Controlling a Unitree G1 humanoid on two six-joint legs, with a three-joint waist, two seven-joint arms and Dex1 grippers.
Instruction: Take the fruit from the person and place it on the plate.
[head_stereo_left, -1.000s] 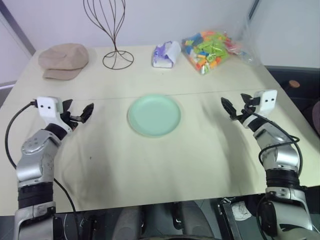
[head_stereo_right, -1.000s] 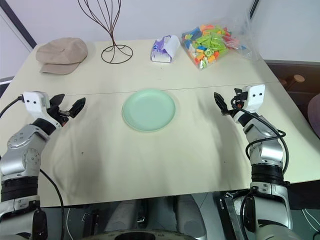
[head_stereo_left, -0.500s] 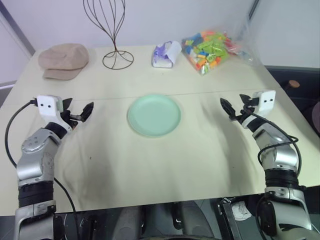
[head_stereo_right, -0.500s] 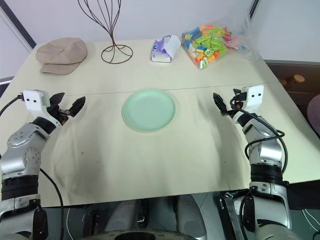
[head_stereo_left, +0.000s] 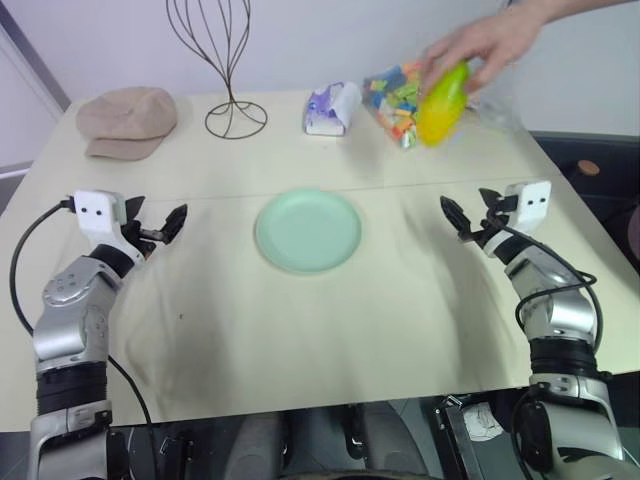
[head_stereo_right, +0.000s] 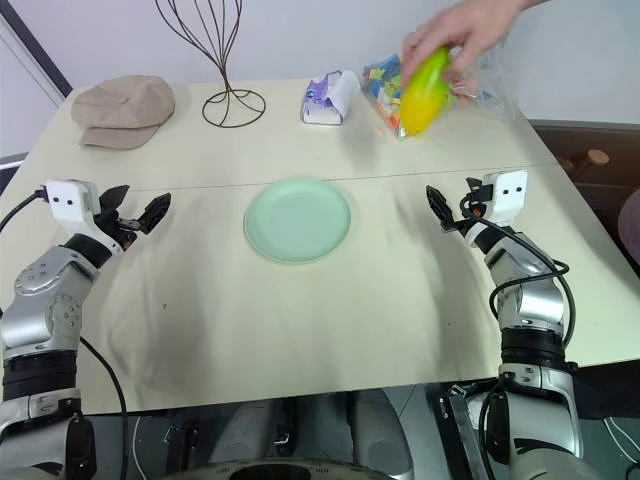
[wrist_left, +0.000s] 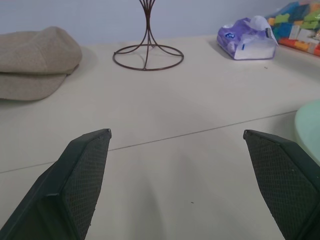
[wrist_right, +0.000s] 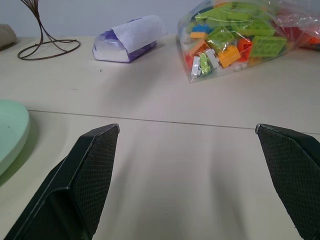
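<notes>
The mango (head_stereo_left: 442, 103) hangs in a person's hand (head_stereo_left: 487, 42) above the bag of blocks (head_stereo_right: 470, 82), at one o'clock from the plate (head_stereo_left: 308, 231). The left gripper (head_stereo_left: 158, 229), at nine o'clock of the plate, and the right gripper (head_stereo_left: 470, 217), at three, both have fingers spread and empty.

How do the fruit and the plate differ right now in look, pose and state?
The fruit is oval, green fading to yellow; the plate is round, flat and pale mint green. The fruit is up in the air, gripped by the person's hand over the bag of blocks; the plate lies flat on the table, with nothing on it. Neither is touched by a claw.
</notes>
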